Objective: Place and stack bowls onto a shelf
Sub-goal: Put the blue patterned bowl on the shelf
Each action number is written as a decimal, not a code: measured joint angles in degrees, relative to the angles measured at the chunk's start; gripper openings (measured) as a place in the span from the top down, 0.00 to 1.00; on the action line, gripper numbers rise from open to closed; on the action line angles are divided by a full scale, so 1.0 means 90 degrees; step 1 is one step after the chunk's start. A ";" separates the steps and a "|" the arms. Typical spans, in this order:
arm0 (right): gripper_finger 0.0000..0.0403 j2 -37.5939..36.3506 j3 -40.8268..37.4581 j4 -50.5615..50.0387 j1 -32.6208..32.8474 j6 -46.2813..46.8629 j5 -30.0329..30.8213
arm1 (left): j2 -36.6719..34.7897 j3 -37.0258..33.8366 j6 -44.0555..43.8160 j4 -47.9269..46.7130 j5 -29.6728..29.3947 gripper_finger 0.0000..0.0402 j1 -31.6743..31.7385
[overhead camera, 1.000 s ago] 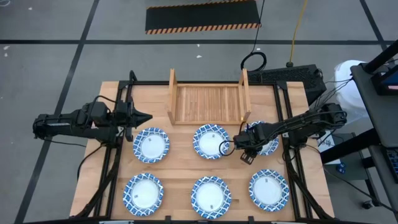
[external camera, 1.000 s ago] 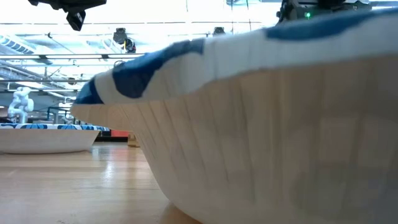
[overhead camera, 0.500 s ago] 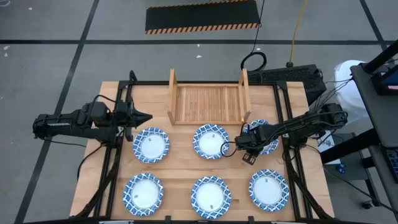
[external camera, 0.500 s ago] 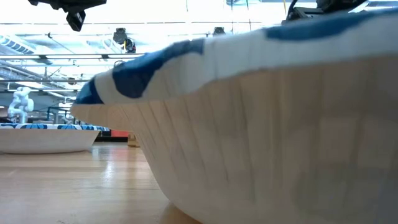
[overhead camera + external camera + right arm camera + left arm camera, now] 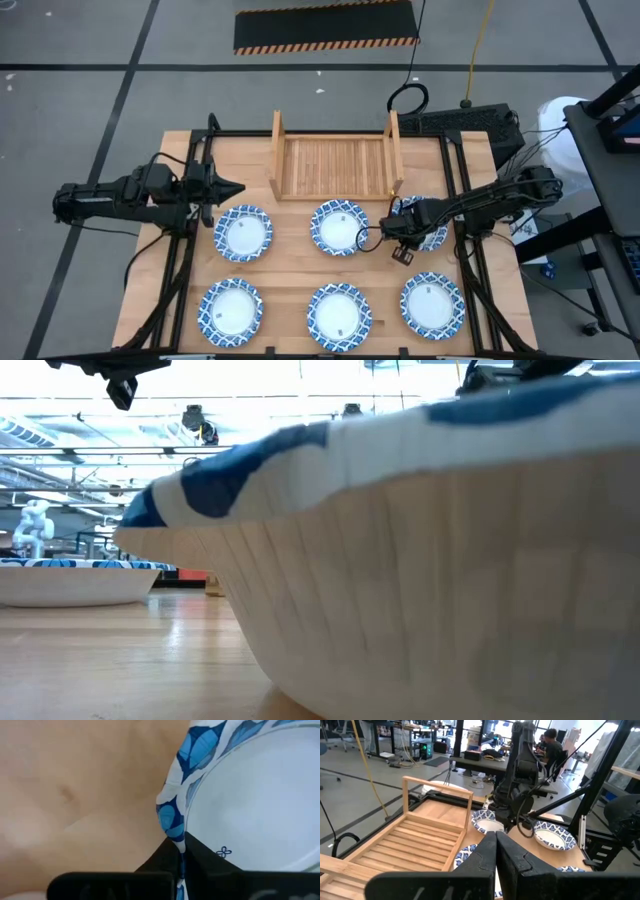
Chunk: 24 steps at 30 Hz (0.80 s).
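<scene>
Here the right gripper sits low over the tabletop, between the middle bowl of the far row and the far-right bowl. In the right wrist view its fingers are pressed together on the blue-and-white rim of that far-right bowl, one finger inside the rim and one outside. An edge pinch is the likely choice because the bowl is wide and shallow; the jaws could not span it.

The left gripper waits above the table's left edge, beside the shelf, fingers pressed together on nothing.

The held bowl rests mouth up on the tabletop, just beside the shelf's right upright board. Being round, it has no long axis in plan; its axis of symmetry stands vertical. Whether it has begun to tilt under the grip cannot be told from above.

The other five bowls lie mouth up in two rows on the near side of the shelf. The shelf holds no bowl yet
</scene>
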 joint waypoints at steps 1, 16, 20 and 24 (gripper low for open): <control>1.00 -0.0102 0.0046 -0.0058 0.0000 0.0000 -0.0011 | 0.0000 0.0000 0.0000 -0.0001 -0.0002 0.99 -0.0001; 1.00 -0.1103 0.1735 -0.2661 0.0362 0.0024 0.0246 | 0.0002 0.0000 0.0083 -0.0001 -0.0066 0.99 -0.0002; 1.00 -0.1100 0.2406 -0.3584 0.0495 0.0026 0.0689 | 0.0002 0.0000 0.0080 0.0000 -0.0072 0.99 -0.0002; 1.00 -0.1100 0.3092 -0.4157 0.0499 0.0007 0.1275 | 0.0002 0.0000 0.0080 0.0002 -0.0201 0.99 -0.0002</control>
